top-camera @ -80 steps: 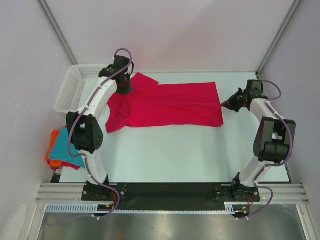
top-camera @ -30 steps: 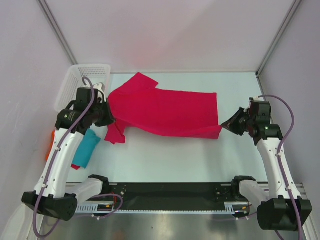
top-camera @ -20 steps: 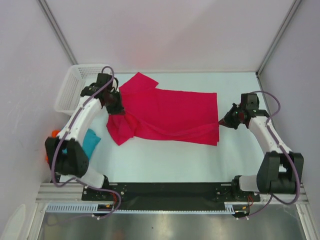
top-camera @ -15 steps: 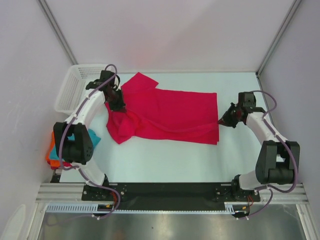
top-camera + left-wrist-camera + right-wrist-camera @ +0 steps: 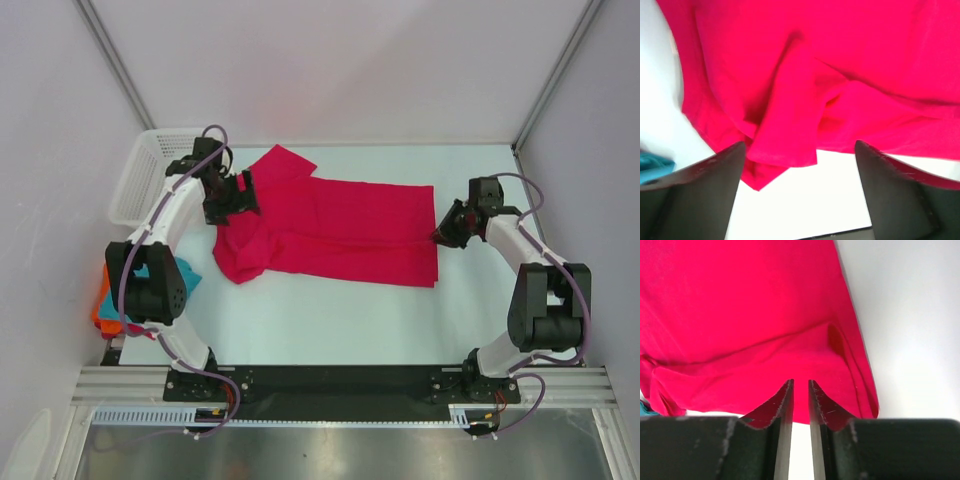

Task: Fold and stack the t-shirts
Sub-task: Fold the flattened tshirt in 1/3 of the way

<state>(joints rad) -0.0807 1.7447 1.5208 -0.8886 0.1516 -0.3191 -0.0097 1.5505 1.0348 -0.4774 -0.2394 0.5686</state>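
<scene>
Left gripper (image 5: pixel 232 195) spread wide over the bunched left end of the large crimson-pink cloth t-shirt (image 5: pixel 340 225), mid-frame on the white tabletop (image 5: pixel 330 320); pale walls close round it. Right gripper (image 5: pixel 440 232) sits at the right hem.
Left wrist: fingers (image 5: pixel 700 185) empty. I'd flatten that crumpled sleeve before folding.
Right wrist: fingers (image 5: pixel 775 410) slightly parted, hem not pinched.

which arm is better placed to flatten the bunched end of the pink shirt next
Left, probably: the left tool hangs open directly over the crumpled sleeve end of the crimson-pink shirt, while the right tool sits at the flat opposite hem.
</scene>
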